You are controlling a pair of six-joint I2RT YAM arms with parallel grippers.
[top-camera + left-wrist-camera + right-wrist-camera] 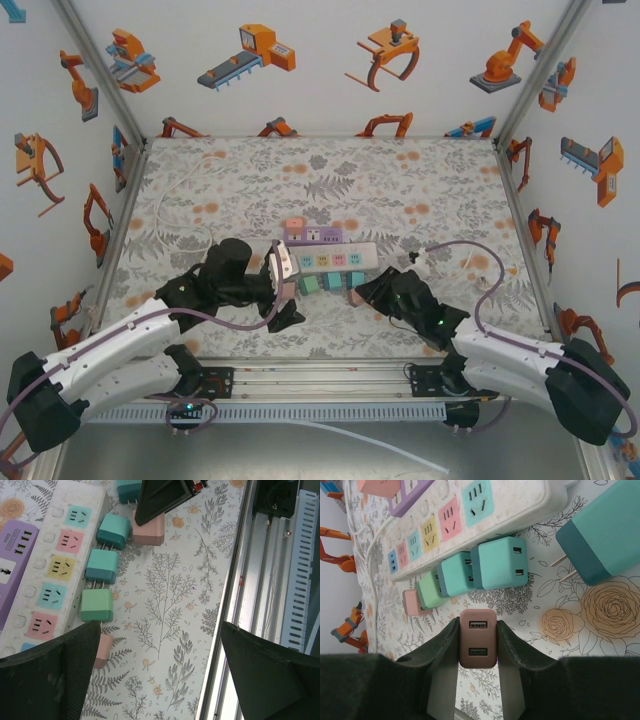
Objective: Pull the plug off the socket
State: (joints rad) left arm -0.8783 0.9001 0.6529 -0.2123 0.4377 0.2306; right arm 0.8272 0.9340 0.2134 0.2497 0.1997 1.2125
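Note:
A white power strip [340, 258] [47, 565] [470, 520] lies mid-table, and its coloured sockets that show are empty. Teal plugs [101, 566] [499, 562] and a green plug [96, 605] [431, 590] lie on the mat along its near side, prongs pointing along it. My left gripper [289, 291] [160, 672] stands wide open over the mat. A pale pink plug [103, 650] lies on the mat beside the green one. My right gripper [358, 295] [478, 630] is shut on a dusty-pink plug [478, 638] [148, 530], USB ports facing the camera, just off the strip.
A purple strip [315, 235] [12, 560] lies behind the white one. Another teal plug [602, 540] lies loose on the mat with its prongs bare. The metal frame rail [250, 580] runs along the near table edge. Patterned walls close in three sides.

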